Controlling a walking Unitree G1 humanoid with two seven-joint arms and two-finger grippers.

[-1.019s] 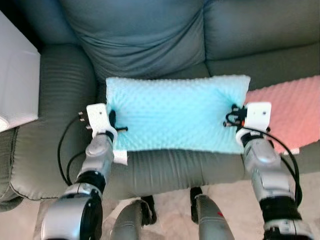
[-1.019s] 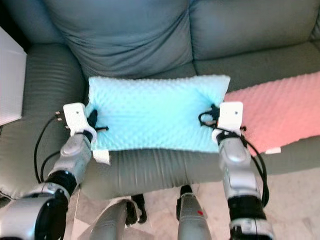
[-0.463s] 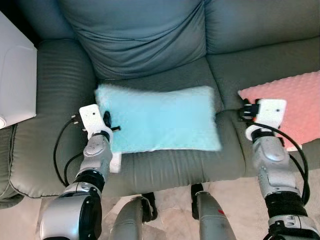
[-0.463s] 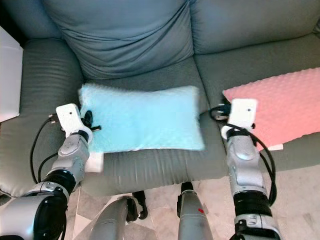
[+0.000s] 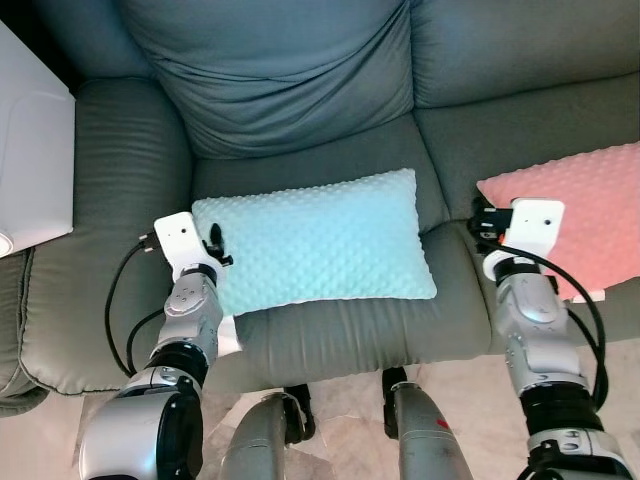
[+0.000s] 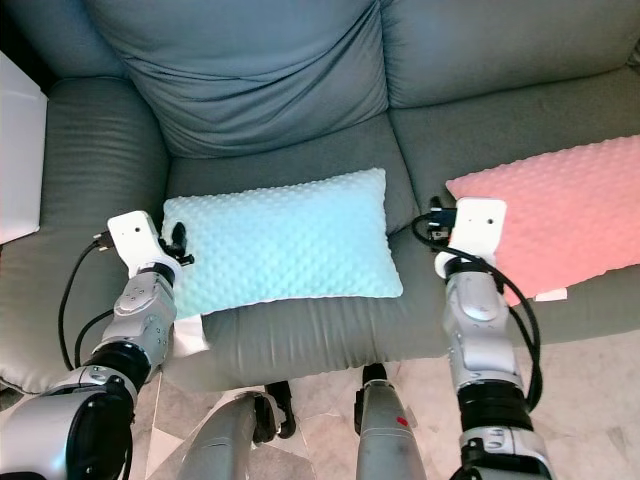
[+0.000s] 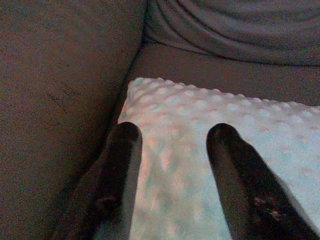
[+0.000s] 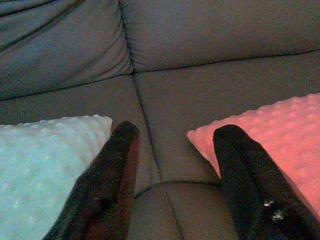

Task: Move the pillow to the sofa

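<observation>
A light blue dotted pillow (image 5: 315, 240) lies flat on the left seat cushion of the grey sofa (image 5: 290, 90). My left gripper (image 5: 215, 243) is at the pillow's left edge, open. In the left wrist view its fingers (image 7: 122, 150) straddle the pillow's corner (image 7: 175, 115) beside the sofa arm. My right gripper (image 5: 482, 215) is open too and hangs apart from the pillow's right end, over the gap between the seat cushions. In the right wrist view its gripper (image 8: 177, 130) has the blue pillow (image 8: 45, 160) on one side and a pink pillow (image 8: 280, 130) on the other.
A pink dotted pillow (image 5: 580, 210) rests on the right seat cushion, close to my right wrist. A white box-like object (image 5: 30, 170) stands beyond the sofa's left arm (image 5: 120, 180). Pale floor (image 5: 340, 400) shows at the sofa's front edge, by my legs.
The pillow has left both grippers and dropped onto the seat, where it now lies still. My right gripper has moved right, away from the pillow's end. Both now stand open.
</observation>
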